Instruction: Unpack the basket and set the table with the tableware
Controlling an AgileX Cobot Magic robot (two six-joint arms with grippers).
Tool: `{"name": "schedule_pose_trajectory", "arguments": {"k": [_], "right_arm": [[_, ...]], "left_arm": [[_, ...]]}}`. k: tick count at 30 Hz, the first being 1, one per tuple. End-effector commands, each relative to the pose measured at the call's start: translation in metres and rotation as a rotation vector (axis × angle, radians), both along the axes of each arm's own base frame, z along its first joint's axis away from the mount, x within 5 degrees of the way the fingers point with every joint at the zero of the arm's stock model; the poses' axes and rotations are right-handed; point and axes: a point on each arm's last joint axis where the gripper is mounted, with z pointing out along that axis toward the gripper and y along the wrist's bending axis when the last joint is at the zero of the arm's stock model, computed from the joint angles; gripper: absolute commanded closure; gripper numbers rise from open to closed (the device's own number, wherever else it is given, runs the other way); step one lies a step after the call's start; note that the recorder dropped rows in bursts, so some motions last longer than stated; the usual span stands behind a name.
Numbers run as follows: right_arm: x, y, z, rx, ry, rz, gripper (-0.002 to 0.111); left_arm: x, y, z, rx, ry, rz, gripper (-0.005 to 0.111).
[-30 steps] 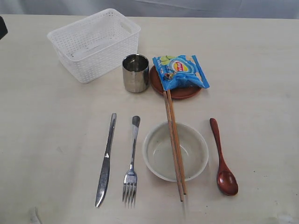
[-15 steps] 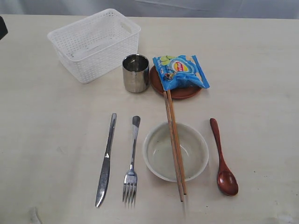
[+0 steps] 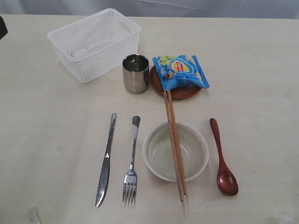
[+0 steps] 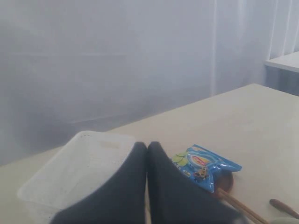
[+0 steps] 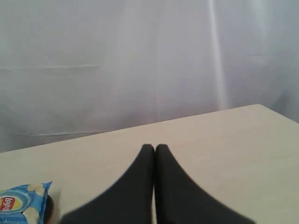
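The left gripper [image 4: 147,145] hung above the table [image 3: 252,70] with its jaws pressed together on nothing, near the basket [image 3: 105,60]. The basket stood toward the far-left corner and looked empty, so the unpacking seemed done and the main danger was upsetting what was laid out.

Toward the near edge, the knife [image 3: 106,161] and fork [image 3: 131,163] lay side by side but apart, handles pointing at the far edge. A low sweep by the left arm could have knocked them askew.

The steel cup [image 3: 135,73] stood upright just beside the basket's near corner and the saucer [image 3: 180,92]. Being tall and narrow, it would probably have tipped if the basket were dragged or an arm passed close.

The bowl [image 3: 156,154] sat in the middle near the near edge, with the chopsticks [image 3: 174,144] lying across its rim. Their far ends reached the saucer, though contact could not be made out. Resting only on the rim, they would likely have rolled or slid off at any nudge of the bowl.

The blue snack bag [image 3: 181,71] lay on the saucer and overhung it, so it could have slipped off if the saucer moved.

The wooden spoon [image 3: 222,156] lay right of the bowl, clear of it.

The right gripper [image 5: 154,147] was likewise clamped shut, empty and raised over bare tabletop.
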Motion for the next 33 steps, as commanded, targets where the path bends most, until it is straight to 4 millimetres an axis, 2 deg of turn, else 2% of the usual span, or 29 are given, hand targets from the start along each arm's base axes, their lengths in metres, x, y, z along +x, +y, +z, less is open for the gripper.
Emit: {"name": "schedule_pose_trajectory", "arguments": {"k": [1, 8, 33], "right_arm": [[-0.0003, 0.0003, -0.0012, 0.028, 0.000, 0.004, 0.108], [-0.0038, 0.0017, 0.0015, -0.002, -0.040, 0.018, 0.108], [-0.0033, 0.0032, -0.0028, 0.004, 0.009, 0.046, 0.108]], "left_arm": [[-0.0008, 0.0007, 0.0016, -0.005, -0.008, 0.003, 0.107], [-0.0008, 0.0007, 0.0016, -0.005, -0.008, 0.003, 0.107], [-0.0008, 0.0007, 0.0016, -0.004, -0.009, 0.002, 0.107]]}}
